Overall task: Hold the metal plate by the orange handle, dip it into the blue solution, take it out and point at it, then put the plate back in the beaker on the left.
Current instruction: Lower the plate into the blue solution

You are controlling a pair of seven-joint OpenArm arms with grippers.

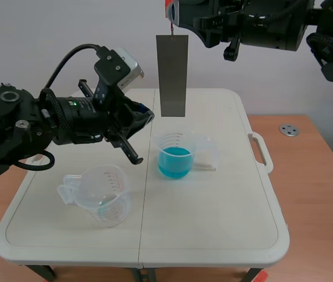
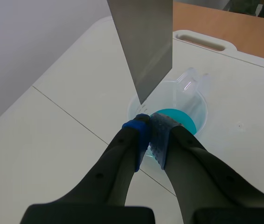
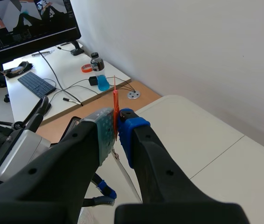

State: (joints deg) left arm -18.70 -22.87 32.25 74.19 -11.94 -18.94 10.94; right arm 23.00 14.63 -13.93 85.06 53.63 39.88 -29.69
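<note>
Right fingers [image 3: 101, 136] on orange handle [image 3: 115, 111], above table [image 1: 213, 226]

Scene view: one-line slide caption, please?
Right claw holds the metal plate above the blue solution; shut left claw points at it.

You have two clear plastic measuring beakers on the one white counter [image 1: 225, 217]: the blue-filled beaker [image 1: 174, 157] and the empty beaker [image 1: 103, 197]. Count one flat grey metal plate [image 1: 172, 75] with one orange handle [image 3: 115, 106], plus two black end effectors, the left end effector [image 2: 149, 128] and the right end effector [image 3: 118, 125]. One small round metal disc [image 1: 289, 130] lies off the counter.
</note>
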